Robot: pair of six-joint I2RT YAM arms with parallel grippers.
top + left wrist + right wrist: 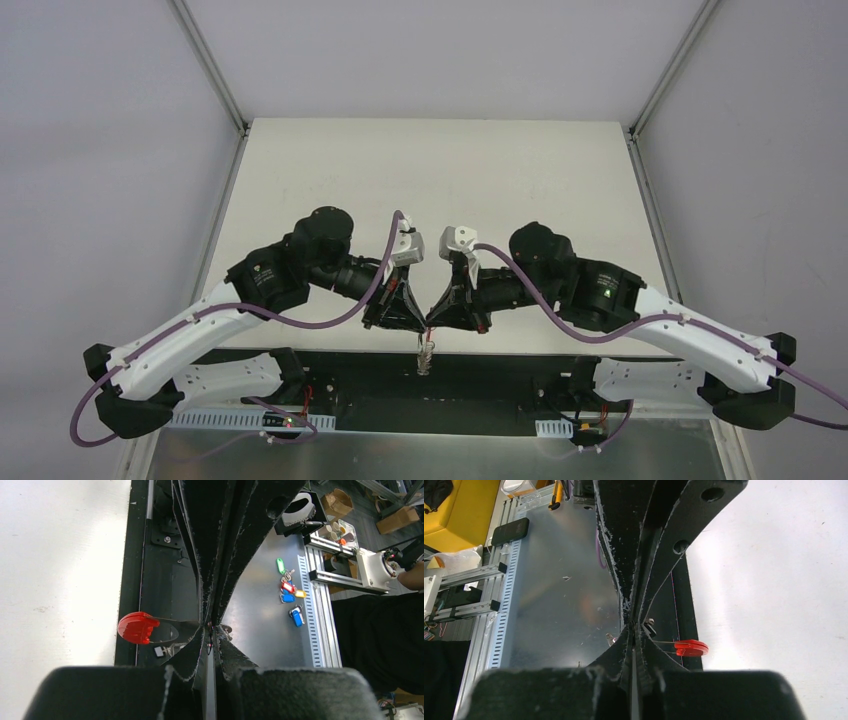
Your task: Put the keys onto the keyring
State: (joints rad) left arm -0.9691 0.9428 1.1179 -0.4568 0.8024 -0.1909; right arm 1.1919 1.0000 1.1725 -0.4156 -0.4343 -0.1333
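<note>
Keyring [426,356] hangs near, pinched in the left gripper [210,625]; right gripper [634,624] is clamped tight beside it. Next, it likely needs prying open.

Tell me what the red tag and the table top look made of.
Red tag: likely moulded plastic, glossy, with bright highlights along its ridges. Table top: matt white, faintly scuffed; probably laminate or painted board, cannot tell which.

You have a pale tabletop [430,180] in front of you. At its near edge runs a black strip [350,372], and after it a grey metal plate [260,615]. On this plate lies a small cluster of coloured key tags [289,592]: green, red, blue and yellow.
</note>
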